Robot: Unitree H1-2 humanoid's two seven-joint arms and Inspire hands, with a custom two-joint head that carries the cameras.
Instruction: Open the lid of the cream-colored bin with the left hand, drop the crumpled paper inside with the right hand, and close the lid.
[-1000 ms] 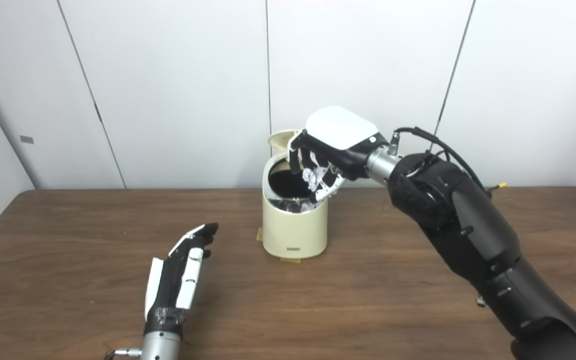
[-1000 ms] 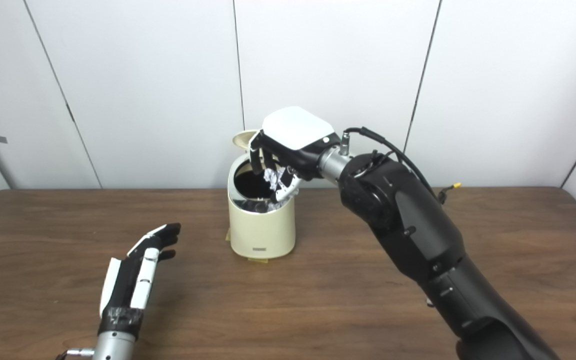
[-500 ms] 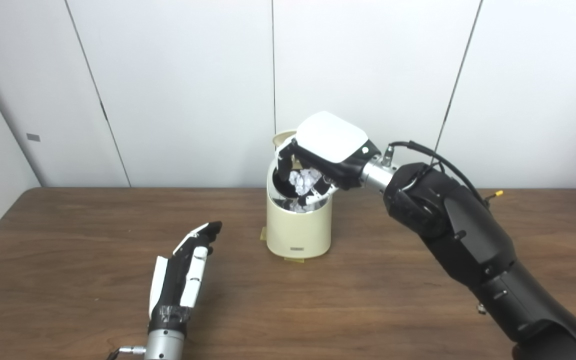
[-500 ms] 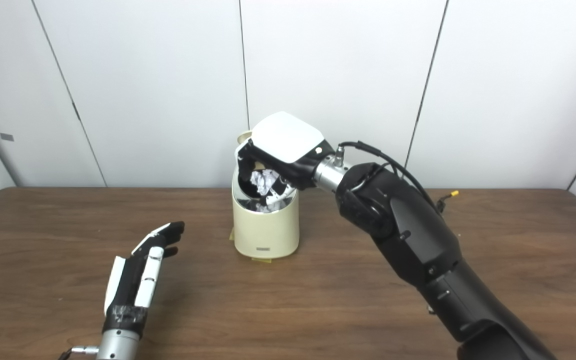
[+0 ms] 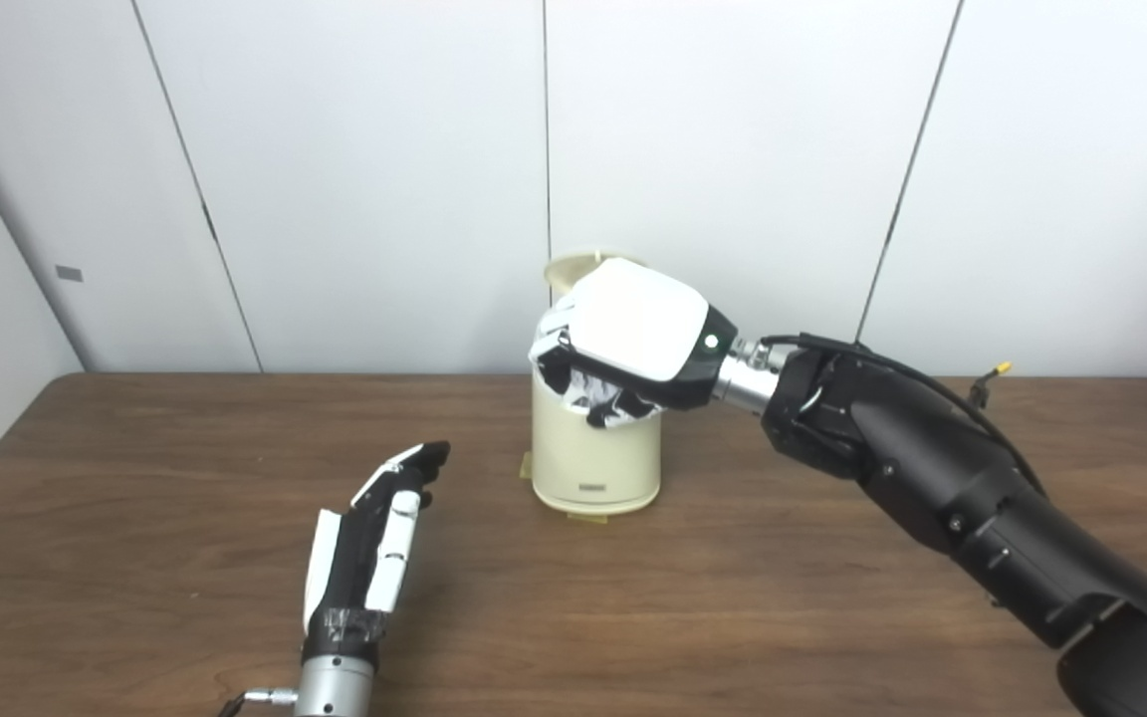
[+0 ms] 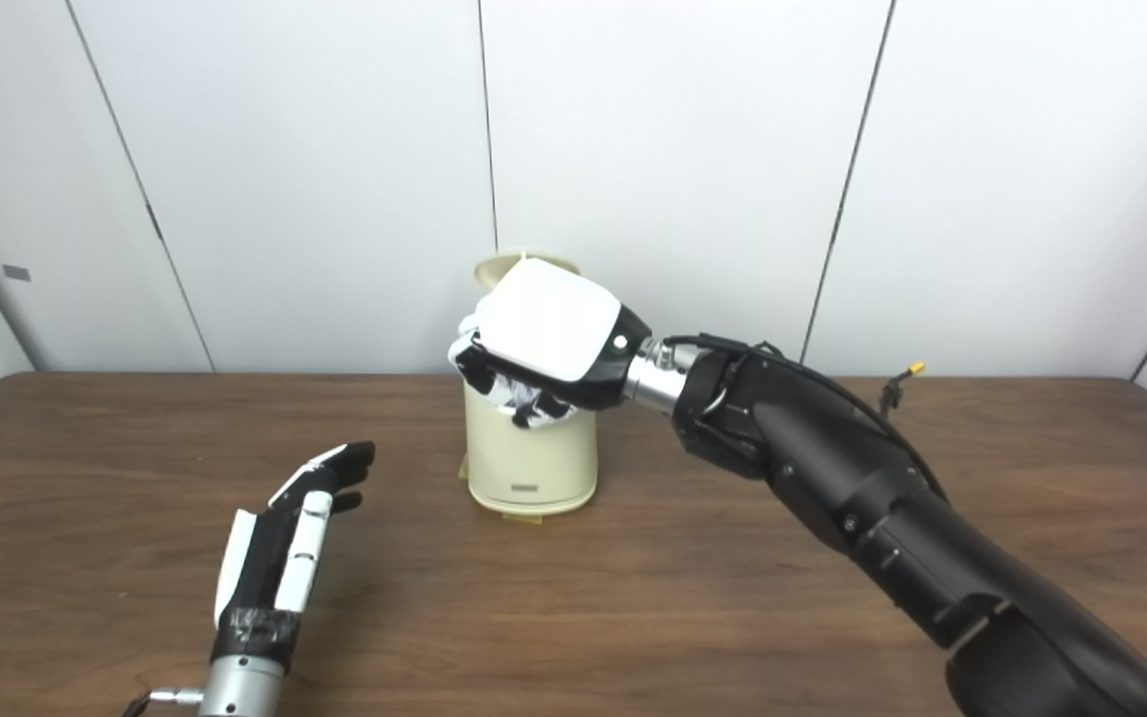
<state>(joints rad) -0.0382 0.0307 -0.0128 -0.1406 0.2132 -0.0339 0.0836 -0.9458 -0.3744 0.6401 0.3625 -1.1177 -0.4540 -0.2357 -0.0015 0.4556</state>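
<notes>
R hand (image 5: 623,344) over the open cream bin (image 5: 595,466), lid (image 5: 573,269) up behind it.
Your R fingers curl down into bin mouth; white paper visible between them, looks held. L hand (image 5: 374,533) left of bin, fingers straight, together.

no text can be read; the small dark label (image 5: 590,488) on the bin (image 5: 593,463) is blurred
</notes>
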